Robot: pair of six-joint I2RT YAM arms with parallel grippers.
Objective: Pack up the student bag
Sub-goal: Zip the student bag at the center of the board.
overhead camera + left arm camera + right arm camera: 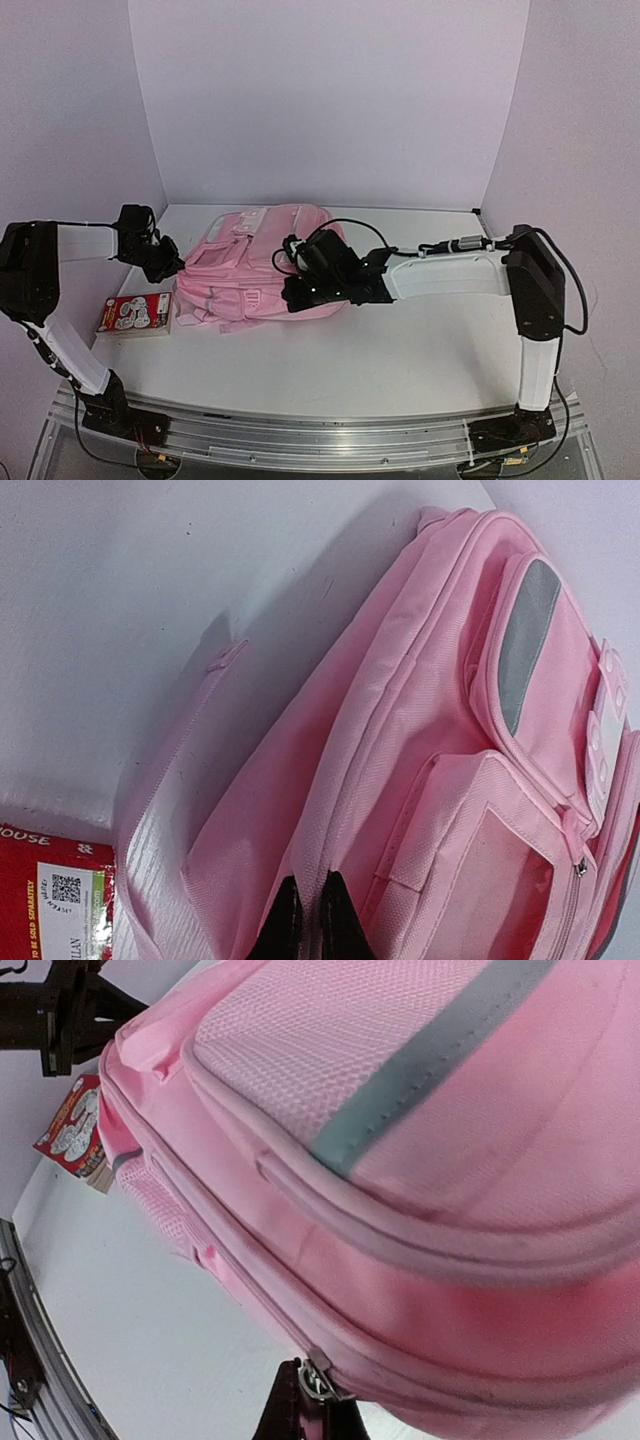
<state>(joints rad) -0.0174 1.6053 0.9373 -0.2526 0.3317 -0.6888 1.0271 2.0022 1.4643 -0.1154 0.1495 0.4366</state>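
Top external: student bag (pixel 240 268) near wall (pixel 330 100)

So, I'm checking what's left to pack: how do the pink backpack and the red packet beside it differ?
The pink backpack is far bigger than the red packet. The backpack is soft, bulging fabric; the packet is flat and printed. The left gripper and right gripper pinch the backpack; nothing touches the packet. Both lie on the white table.
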